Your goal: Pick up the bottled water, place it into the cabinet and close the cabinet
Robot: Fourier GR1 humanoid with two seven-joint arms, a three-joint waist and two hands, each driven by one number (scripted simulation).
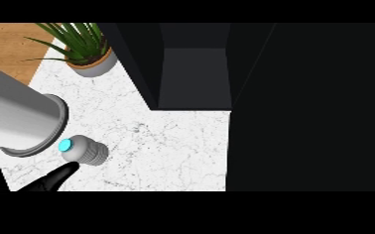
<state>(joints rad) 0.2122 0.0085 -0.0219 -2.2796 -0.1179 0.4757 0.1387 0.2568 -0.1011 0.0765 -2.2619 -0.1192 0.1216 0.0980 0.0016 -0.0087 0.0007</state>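
At the far left of the view, a thick grey cylindrical object stands on a flat round rim on the white marble counter (168,148). Beyond the counter's far left edge a strip of brown wooden surface (18,44) shows. Near the counter's near left corner, the black left hand (51,181) comes in from the lower edge; only a tapering part of it shows, with a single straight finger pointing up toward the bottle. The finger curls round nothing and holds nothing, and its tip sits just beside the bottle's body; whether it touches cannot be told.

The small clear ribbed plastic water bottle (86,150) with its turquoise cap stands upright on the counter close to the left edge, just right of the grey object's rim, cap on top. It rests on the marble, outside the cabinet.

At the counter's far left corner stands a green spiky-leaved plant in a pale round pot (89,54).

Right of the plant, the dark cabinet (190,74) stands along the counter's far edge with its front open, showing a grey inner floor. Its black door (300,109) fills the right side of the view, covering the counter's right edge.

The right hand shows nowhere in the view.
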